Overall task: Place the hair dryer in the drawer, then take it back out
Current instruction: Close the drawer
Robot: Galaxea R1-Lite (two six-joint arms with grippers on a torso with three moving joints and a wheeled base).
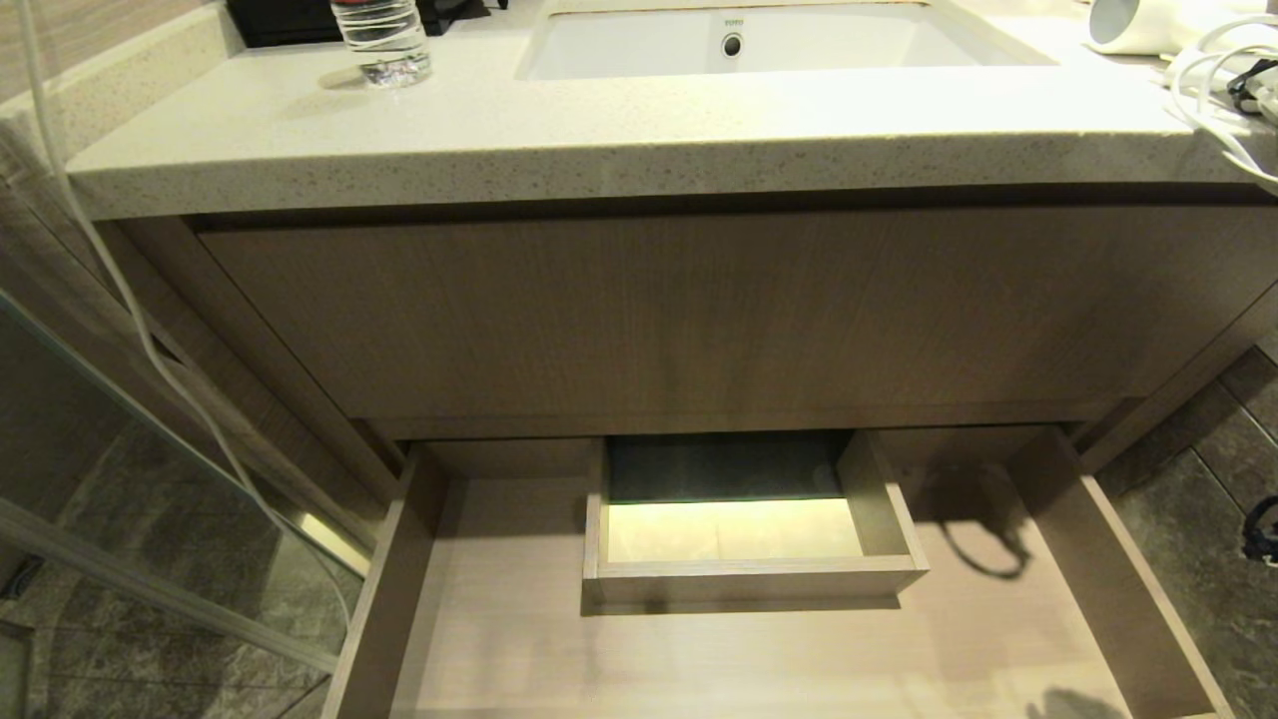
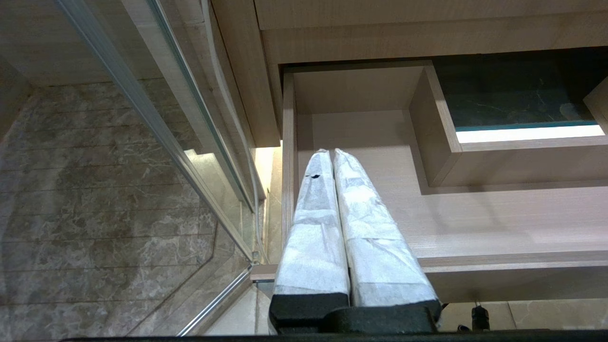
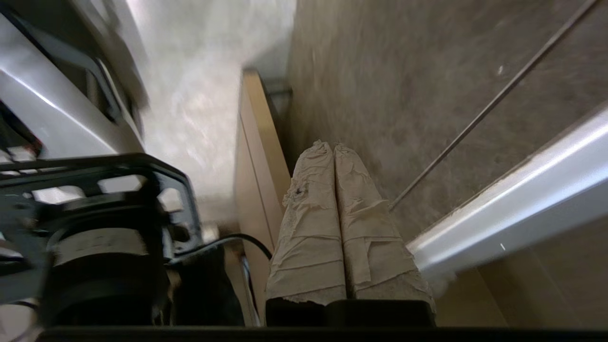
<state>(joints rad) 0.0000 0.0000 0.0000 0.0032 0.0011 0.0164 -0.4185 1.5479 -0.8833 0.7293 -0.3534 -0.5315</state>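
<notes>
The white hair dryer (image 1: 1133, 24) lies on the counter's far right corner, its coiled white cord (image 1: 1208, 95) beside it. Below, the wide wood-grain drawer (image 1: 499, 639) stands pulled out, and no hair dryer shows in the part of it I see. Neither gripper's fingers appear in the head view. In the left wrist view my left gripper (image 2: 331, 152) is shut and empty, hanging over the drawer's (image 2: 475, 213) left front corner. In the right wrist view my right gripper (image 3: 331, 145) is shut on nothing, low over grey floor beside a wood-grain panel edge (image 3: 256, 156).
A boxed cutout (image 1: 749, 579) sits in the drawer's middle. On the counter (image 1: 599, 140) are a sink (image 1: 639, 50) and a water bottle (image 1: 384, 40). A glass partition (image 1: 120, 419) and a hanging white cable (image 1: 120, 290) stand left. My base (image 3: 95, 247) is near the right gripper.
</notes>
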